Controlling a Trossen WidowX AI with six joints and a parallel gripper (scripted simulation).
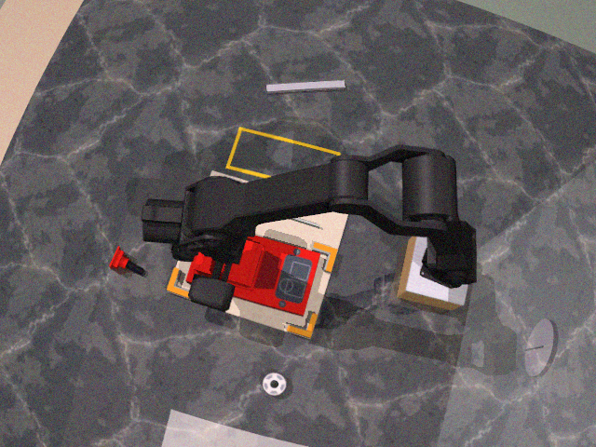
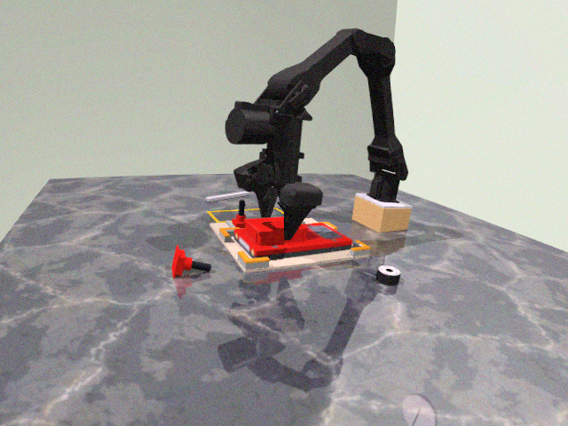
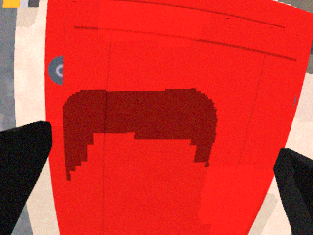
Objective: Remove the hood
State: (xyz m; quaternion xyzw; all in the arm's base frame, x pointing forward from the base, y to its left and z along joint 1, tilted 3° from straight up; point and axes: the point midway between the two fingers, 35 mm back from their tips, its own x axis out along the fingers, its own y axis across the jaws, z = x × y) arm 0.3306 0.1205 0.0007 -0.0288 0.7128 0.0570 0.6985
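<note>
The red toy car (image 1: 295,307) (image 2: 320,248) sits on a cream board (image 1: 334,225) (image 2: 298,262) with orange corner brackets. Its hood, apparently the raised red part (image 1: 245,271) (image 2: 264,224), is on the car; red surface (image 3: 156,64) fills the middle of the wrist view. My gripper (image 1: 220,270) (image 2: 277,227) (image 3: 167,148) is open and empty, fingers pointing down on either side of the red part. Whether the tips touch it cannot be told. The marked area is a yellow outline (image 1: 233,147) (image 2: 212,216) behind the board, partly hidden by the arm.
A red piece with a black handle (image 1: 117,260) (image 2: 181,262) lies left of the board; a similar one (image 2: 239,219) stands upright by the car. A small wheel (image 1: 274,379) (image 2: 388,275), a white bar (image 1: 305,87) (image 2: 226,197) and a round disc (image 1: 540,347) lie farther out.
</note>
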